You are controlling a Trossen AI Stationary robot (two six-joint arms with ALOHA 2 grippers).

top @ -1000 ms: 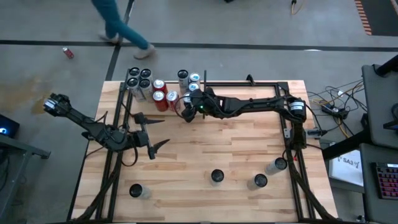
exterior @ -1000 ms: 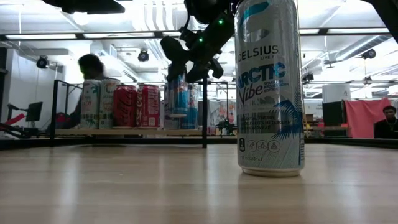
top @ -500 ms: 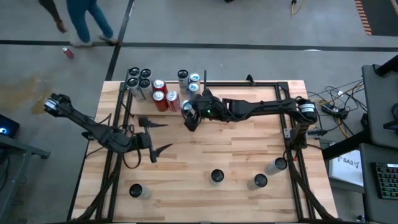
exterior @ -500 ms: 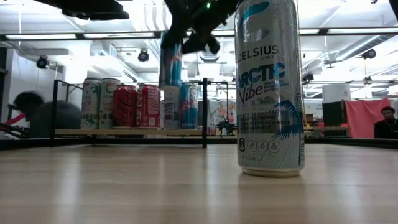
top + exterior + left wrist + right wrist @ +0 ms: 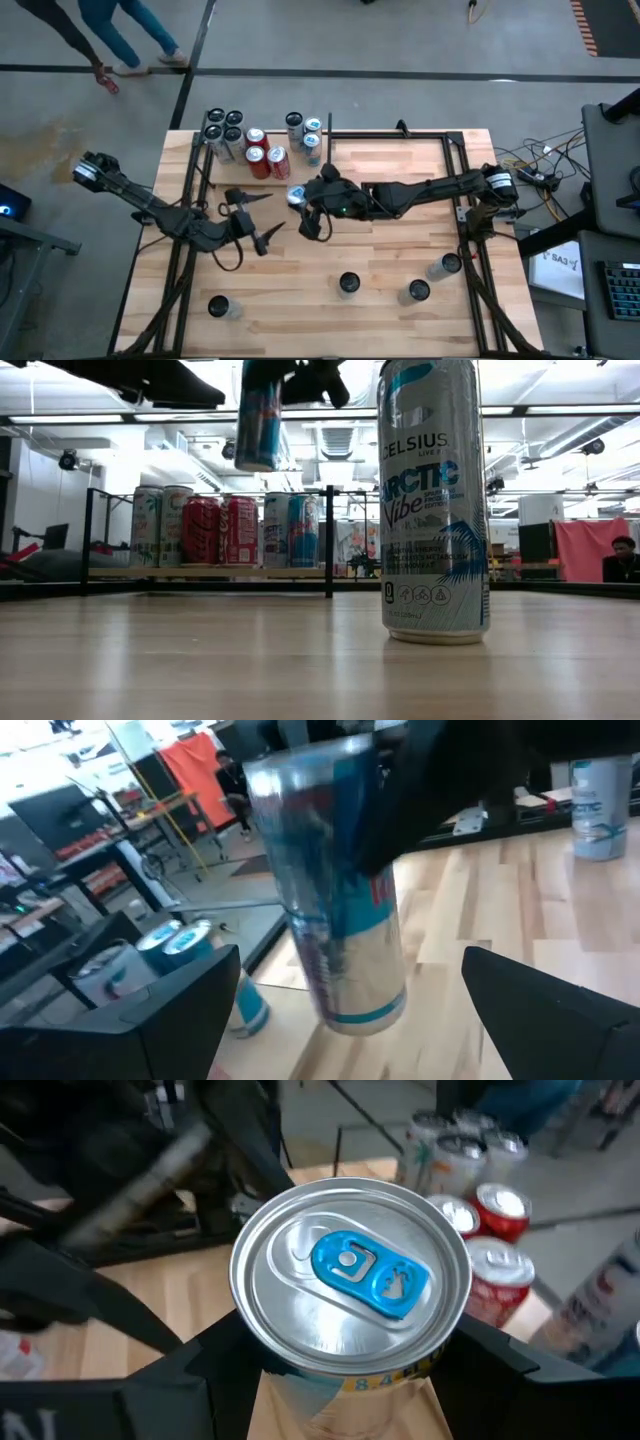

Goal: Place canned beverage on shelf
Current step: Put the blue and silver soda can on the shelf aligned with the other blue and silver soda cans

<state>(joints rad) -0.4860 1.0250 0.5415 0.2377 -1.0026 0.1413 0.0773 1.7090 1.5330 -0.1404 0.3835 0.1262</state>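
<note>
A blue-and-silver can point(image 5: 260, 422) is gripped by the right gripper point(image 5: 303, 203) and held high above mid-table, away from the shelf point(image 5: 200, 572), where about 10 cans are lined up. Placement is not yet done. The left gripper point(image 5: 252, 218) is spread wide, empty, nearby.

The shelf point(image 5: 220, 165) sits at the table's point(image 5: 380, 250) far left, with rows of cans point(image 5: 225, 532) standing on it, side by side. The right gripper point(image 5: 303, 200) hangs above the table's middle, in front of the shelf, clamped on a can point(image 5: 259, 422) held well clear of the tabletop. The left gripper point(image 5: 256, 214), fingers spread, is just left of that can. Near the table's front edge stand four more cans, apart from each other: one at left point(image 5: 219, 307), one in the middle point(image 5: 348, 284), two to the right point(image 5: 418, 291) point(image 5: 447, 265).
</note>
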